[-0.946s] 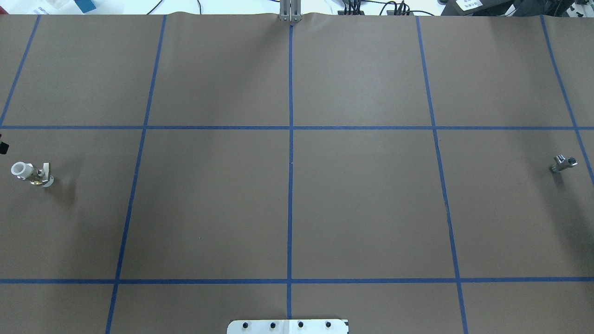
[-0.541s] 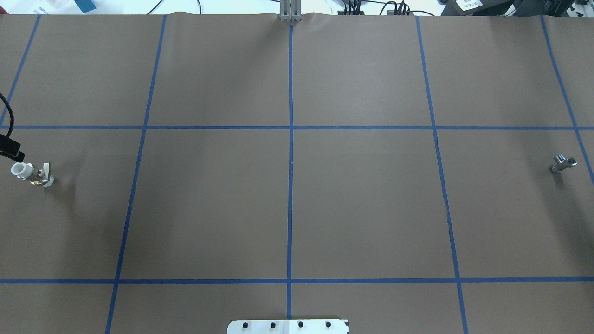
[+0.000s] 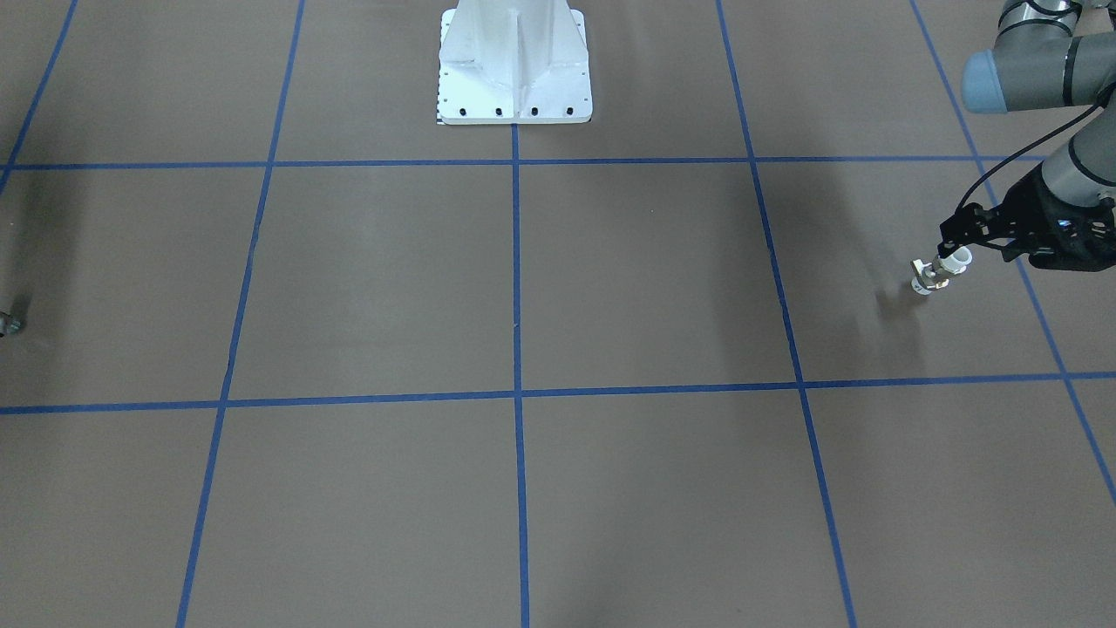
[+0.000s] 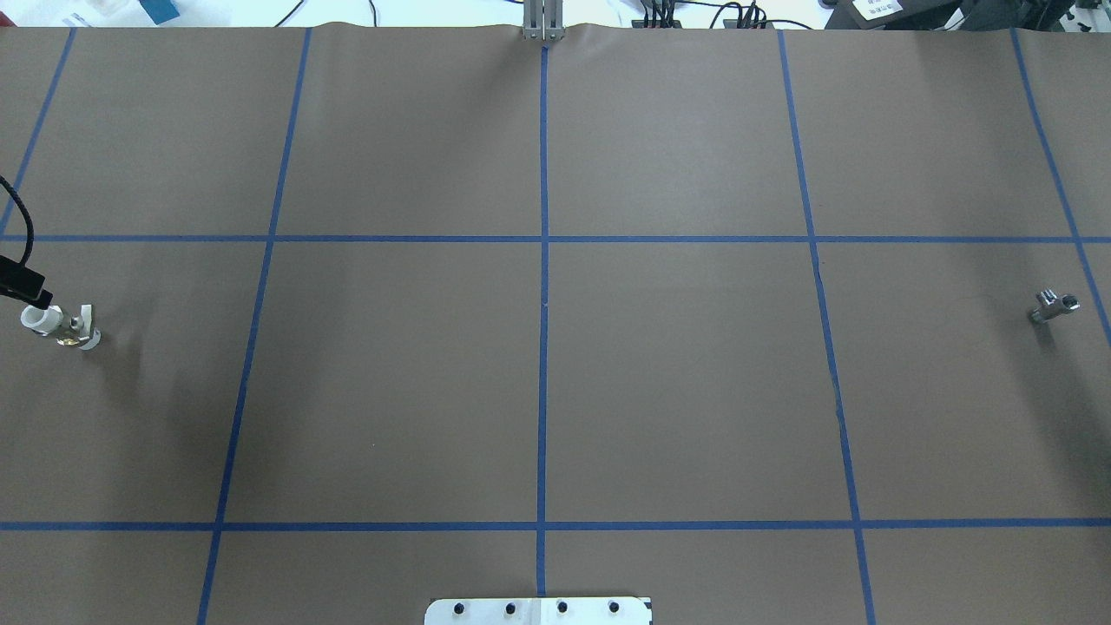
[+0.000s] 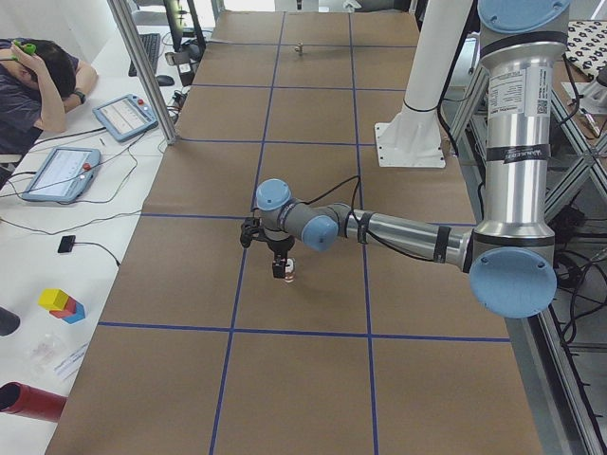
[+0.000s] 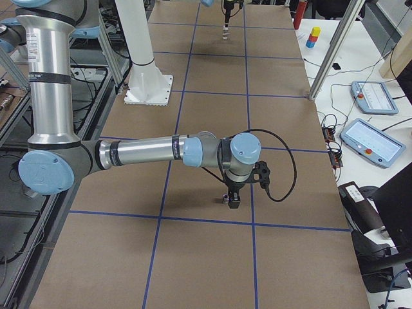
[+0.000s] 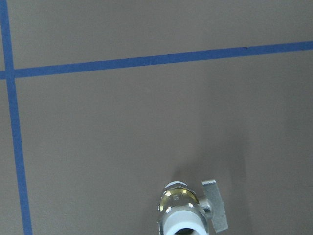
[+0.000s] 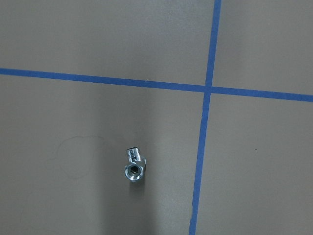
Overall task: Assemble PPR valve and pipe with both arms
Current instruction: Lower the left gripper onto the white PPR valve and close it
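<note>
Brown paper ruled with blue tape is covering the surface (image 4: pixel 677 391), and the two parts are lying at its opposite ends, well apart. The PPR valve (image 4: pixel 61 323) is sitting far out on the robot's left, its white mouth tilted up. The pipe (image 4: pixel 1053 305) is lying far out on the right, near a tape line. Neither is being held off the paper, so by my reading the job is only beginning: both pickups, the carry to the middle and the joining are all waiting to be done.

The left claw (image 3: pixel 955 240) is hanging just above the valve's white mouth, so close that I cannot judge whether it is touching. Its fingers are spread wide. The right claw (image 6: pixel 232 199) is hovering low over the pipe and is showing only in a side view, so I cannot tell whether it is open or closed. Neither wrist camera is catching any fingers, and the left one is cutting the valve off at its lower edge.
</note>
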Robot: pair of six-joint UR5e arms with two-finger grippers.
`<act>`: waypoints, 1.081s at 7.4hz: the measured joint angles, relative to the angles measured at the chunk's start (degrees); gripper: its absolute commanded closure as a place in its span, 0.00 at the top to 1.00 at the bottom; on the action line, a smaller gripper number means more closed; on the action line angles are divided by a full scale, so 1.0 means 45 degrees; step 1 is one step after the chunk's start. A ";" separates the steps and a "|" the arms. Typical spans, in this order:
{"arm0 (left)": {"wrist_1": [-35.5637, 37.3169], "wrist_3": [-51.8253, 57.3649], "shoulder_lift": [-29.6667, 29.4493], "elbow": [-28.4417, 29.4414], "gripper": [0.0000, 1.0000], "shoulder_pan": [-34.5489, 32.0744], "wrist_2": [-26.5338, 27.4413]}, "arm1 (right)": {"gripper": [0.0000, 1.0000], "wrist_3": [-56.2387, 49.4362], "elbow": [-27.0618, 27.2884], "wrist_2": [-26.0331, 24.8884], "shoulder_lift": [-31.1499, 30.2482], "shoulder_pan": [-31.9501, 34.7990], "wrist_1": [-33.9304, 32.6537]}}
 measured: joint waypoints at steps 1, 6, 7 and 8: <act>-0.0028 -0.0158 -0.0031 0.0022 1.00 0.0260 0.0191 | 0.99 0.0000 -0.0014 0.0000 0.0000 0.0000 0.0000; -0.0621 -0.0316 -0.0040 0.0571 0.84 0.0589 0.0464 | 0.99 0.0000 -0.0047 0.0000 0.0013 0.0000 0.0000; -0.0829 -0.0325 -0.0034 0.0718 0.60 0.0590 0.0465 | 0.99 -0.0001 -0.0044 0.0000 0.0013 0.0000 0.0000; -0.0922 -0.0350 -0.0033 0.0788 0.27 0.0584 0.0461 | 0.99 -0.0001 -0.0038 0.0000 0.0008 0.0000 0.0000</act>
